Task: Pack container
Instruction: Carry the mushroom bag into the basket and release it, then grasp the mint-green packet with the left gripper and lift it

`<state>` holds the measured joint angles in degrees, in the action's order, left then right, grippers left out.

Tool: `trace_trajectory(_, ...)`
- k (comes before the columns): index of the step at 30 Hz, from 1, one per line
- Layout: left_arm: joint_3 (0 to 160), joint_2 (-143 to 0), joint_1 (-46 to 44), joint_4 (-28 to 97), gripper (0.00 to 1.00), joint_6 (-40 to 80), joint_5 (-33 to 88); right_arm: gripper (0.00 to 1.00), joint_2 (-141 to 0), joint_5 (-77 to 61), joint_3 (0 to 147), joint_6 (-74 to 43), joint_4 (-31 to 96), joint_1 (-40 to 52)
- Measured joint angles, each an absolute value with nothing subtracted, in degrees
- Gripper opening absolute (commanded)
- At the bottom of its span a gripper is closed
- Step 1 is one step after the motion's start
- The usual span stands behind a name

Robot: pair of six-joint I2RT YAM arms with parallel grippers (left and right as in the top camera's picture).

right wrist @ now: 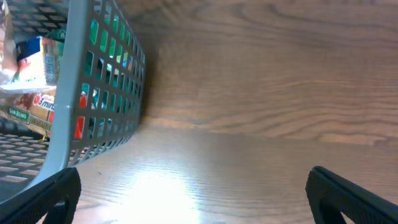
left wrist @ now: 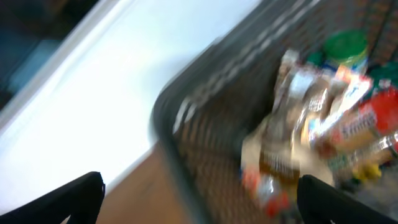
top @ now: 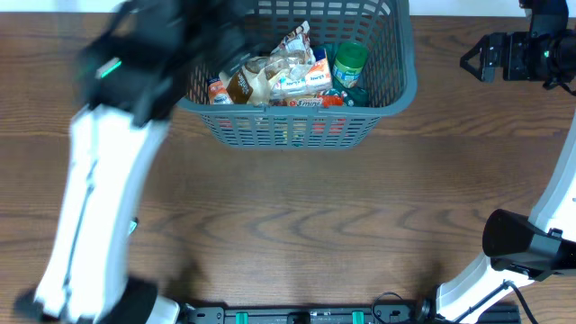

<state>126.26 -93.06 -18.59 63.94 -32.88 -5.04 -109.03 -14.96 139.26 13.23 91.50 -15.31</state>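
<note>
At the near edge of the wooden table (top: 297, 225) the bases of the two arms are standing, and bare brown wood is lying between them. From the near left corner the left arm (top: 99, 198), white and strongly blurred, is reaching toward the far side. The container (top: 297, 133) is sitting there, about in the middle of the far edge of the table.

The left gripper (left wrist: 199, 190) is hanging over the left corner of the container. Its jaws are standing wide apart and are holding nothing. Its own camera is giving a smeared picture, so finer detail is not readable.

Inside the container a clear bag (top: 270, 76) of snacks is lying on the left. A red packet (top: 315, 102) is resting against the front wall, and a jar (top: 349, 61) with a green lid is standing to the right of the bag.

The right gripper (right wrist: 194, 186) is staying high over the table, to the right of the container and apart from it, and it is pointing toward the container's lattice wall. Its jaws are also spread wide, with nothing between them except the wood below.
</note>
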Motion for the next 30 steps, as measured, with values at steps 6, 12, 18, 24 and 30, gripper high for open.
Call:
trace_trajectory(6, 126.30, -84.68, -9.45, 85.30, 0.99, -19.31, -10.76, 0.99, -109.03, -14.96, 139.26, 13.23, 91.44, -15.31)
trace_trajectory(12, 119.98, -80.14, 3.66, 90.74, 0.98, -10.33, -12.23, 0.99, -109.03, -14.96, 139.26, 13.23, 90.91, -15.31)
trace_trajectory(18, 103.44, -71.79, 13.34, 81.87, 0.98, -5.96, -9.28, 0.99, -109.03, -14.98, 139.24, 13.23, 90.89, -15.31)
trace_trajectory(24, 81.71, -70.41, 19.53, 68.49, 0.99, -3.73, -3.36, 0.99, -109.03, -14.94, 139.11, 13.26, 90.85, -15.31)
trace_trajectory(30, 61.84, -76.88, 24.10, 52.51, 0.99, -0.99, 1.08, 0.99, -109.03, -14.92, 139.09, 13.23, 91.00, -15.31)
